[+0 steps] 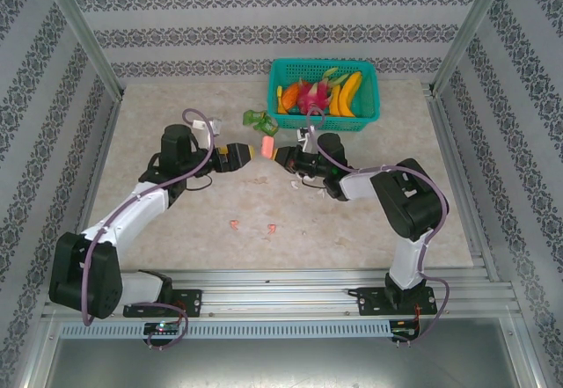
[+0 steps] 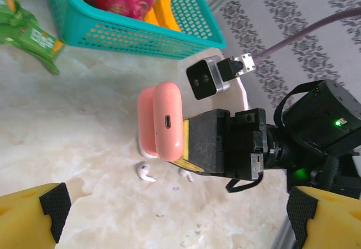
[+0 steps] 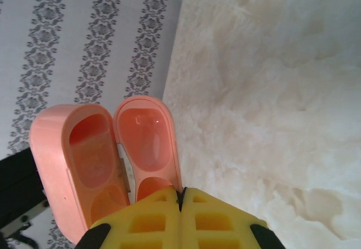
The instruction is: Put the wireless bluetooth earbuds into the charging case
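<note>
- The bench [image 1: 176, 247], a pale marbled slab, carries everything; patterned walls stand along its far and side edges.
- The left arm [image 1: 132, 212] and right arm [image 1: 406, 203] are bolted at the near edge. They are bent inward so that their tips face each other over the middle of the bench.
- A teal basket [image 1: 376, 93] of toy fruit sits at the far edge, right of centre.
- Left jaws: released, with the yellow fingers [image 2: 34, 218] spread wide and nothing between them. They are aimed at the case and stand just beside it.
- Right jaws: clenched, pinching one edge of the open charging case [image 1: 266, 150].
- The charging case is salmon-pink and is held clear of the bench between the two arm tips. Its lid is swung open, and both hollows are turned toward the right wrist camera.
- A green packet [image 1: 261, 122] lies just off the basket's near-left corner.
- Two salmon-pink earbuds [image 1: 234, 224] [image 1: 270, 229] lie apart on the bench, between the case and the near edge.
- Two white earbuds [image 2: 145, 173] [image 2: 186, 174] lie on the bench beneath the right jaws.
</note>
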You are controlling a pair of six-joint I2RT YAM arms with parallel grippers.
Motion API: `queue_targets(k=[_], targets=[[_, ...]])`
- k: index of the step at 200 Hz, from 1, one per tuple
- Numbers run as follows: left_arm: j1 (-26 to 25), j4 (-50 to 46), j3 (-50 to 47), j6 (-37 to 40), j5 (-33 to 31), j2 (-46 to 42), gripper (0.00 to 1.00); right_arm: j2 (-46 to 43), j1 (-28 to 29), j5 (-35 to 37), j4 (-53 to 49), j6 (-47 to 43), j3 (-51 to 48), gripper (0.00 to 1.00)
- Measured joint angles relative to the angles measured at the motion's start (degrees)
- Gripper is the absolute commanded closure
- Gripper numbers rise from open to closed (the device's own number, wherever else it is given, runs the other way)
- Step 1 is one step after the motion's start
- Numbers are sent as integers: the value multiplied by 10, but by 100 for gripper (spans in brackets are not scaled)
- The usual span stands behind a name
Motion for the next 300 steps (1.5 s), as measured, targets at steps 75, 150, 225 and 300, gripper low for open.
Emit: queue_targets(k=[75, 150, 225, 300], targets=[[0, -235, 188, 121, -174, 42, 0, -40, -3, 13, -220, -136, 87, 100], [0, -404, 341, 252, -107, 174, 1, -60, 12, 80, -523, -388, 224, 100], [0, -536, 462, 372, 65, 297, 8, -60, 12, 108, -638, -568, 238, 100], [0, -605, 504, 423, 138, 376, 29, -60, 16, 107, -661, -618, 238, 100]])
